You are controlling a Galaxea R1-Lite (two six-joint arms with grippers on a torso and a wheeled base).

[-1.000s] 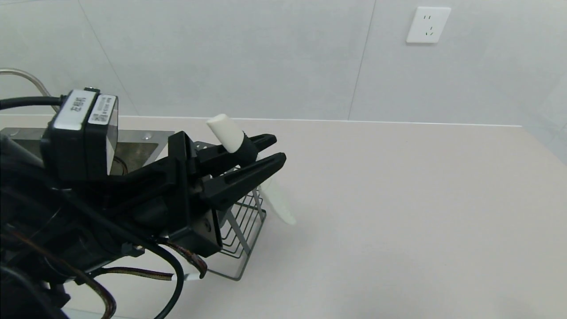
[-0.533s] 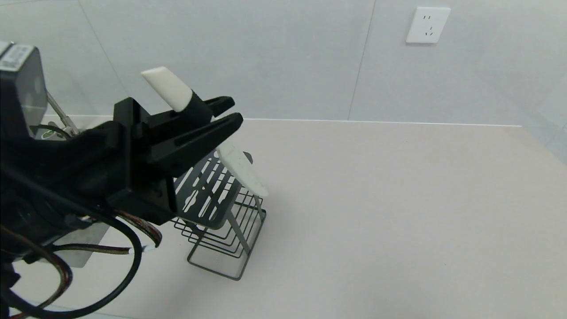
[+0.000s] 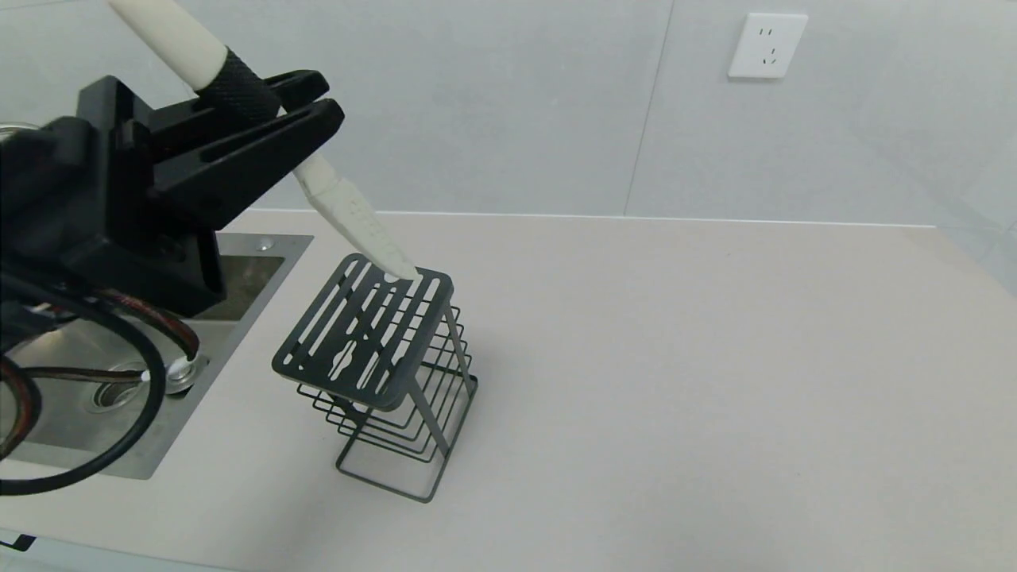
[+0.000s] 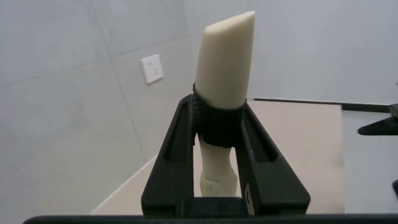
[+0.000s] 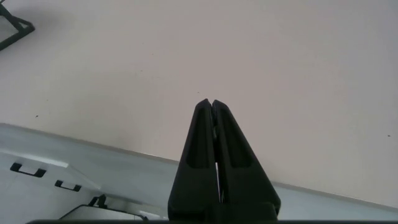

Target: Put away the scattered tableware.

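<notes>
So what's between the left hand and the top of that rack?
Only the blade of the white knife: the left hand grips it and it slants down, its tip at the slotted top of the rack. The head view shows it.

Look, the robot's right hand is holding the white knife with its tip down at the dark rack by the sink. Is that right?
Not quite. It is the left hand that holds the white knife, as the head view shows. The right hand is shut and empty. The rest is right: the knife's tip is down at the dark rack by the sink.
</notes>
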